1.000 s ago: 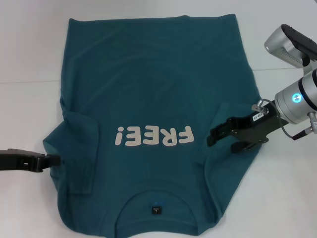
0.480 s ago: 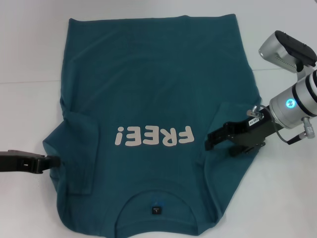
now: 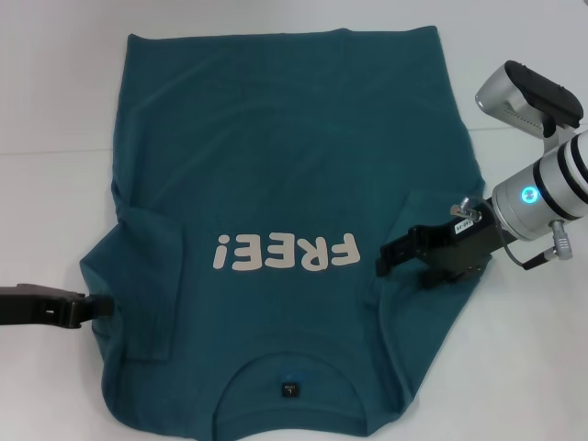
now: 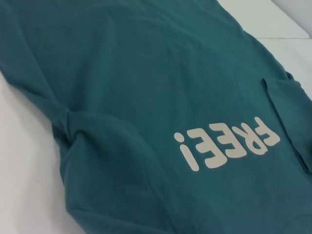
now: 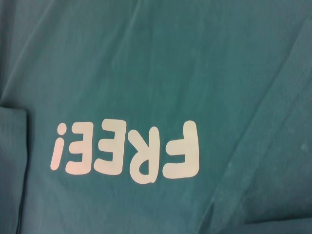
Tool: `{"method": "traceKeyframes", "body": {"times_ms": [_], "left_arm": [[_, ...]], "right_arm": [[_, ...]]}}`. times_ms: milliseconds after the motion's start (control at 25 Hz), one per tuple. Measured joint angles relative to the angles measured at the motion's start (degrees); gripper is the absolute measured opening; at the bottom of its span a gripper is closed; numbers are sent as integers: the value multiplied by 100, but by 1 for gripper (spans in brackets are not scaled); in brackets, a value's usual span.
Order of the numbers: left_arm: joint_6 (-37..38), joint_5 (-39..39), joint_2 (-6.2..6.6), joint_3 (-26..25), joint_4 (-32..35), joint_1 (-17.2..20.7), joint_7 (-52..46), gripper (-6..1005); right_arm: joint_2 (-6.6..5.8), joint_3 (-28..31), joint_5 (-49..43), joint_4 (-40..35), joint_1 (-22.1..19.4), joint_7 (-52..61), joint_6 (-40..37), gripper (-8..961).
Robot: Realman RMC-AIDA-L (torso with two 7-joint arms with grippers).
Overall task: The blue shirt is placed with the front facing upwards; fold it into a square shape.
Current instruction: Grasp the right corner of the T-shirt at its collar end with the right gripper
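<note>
So the blue shirt (image 3: 285,165) is spread flat on the white table (image 3: 55,83), front side up, collar end closest to the robot and the hem at the far end. The off-white FREE! print (image 3: 285,251) reads upside down from the head cam, and there's a small dark neck label (image 3: 290,390) sitting inside the round collar. Both short sleeves are already folded in over the body of the shirt, one on each side of the print.

The right gripper (image 3: 380,265) is over the shirt on the robot's right, reaching in across the folded right sleeve with its black tips just beside the F of the print. Honestly can't tell from this angle if its fingers are open or closed. Its wrist cam is basically just a close look at the print and a stitched sleeve hem.

The left gripper (image 3: 101,305) is low on the robot's left, right at the edge of the shirt by the folded left sleeve. Its tips touch or overlap the fabric edge, but whether they're pinching it I can't make out. Its wrist cam shows the shirt and print, no fingers
</note>
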Motion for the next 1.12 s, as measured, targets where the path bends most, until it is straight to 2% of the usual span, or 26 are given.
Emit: {"method": "traceKeyframes", "body": {"times_ms": [400,960,1120], "left_arm": [[-6,0,9,-6,39,-16,23,2],[-5,0,1,-6,48,6,37,2],[13,0,4,-19,18,27,39,2]], "right_arm": [[19,-175,-3,135,43,12,121,807],[74,-135,78,91,-44,5,160,342],[65,57,341,-195,-263,-20,-113,347]]}}
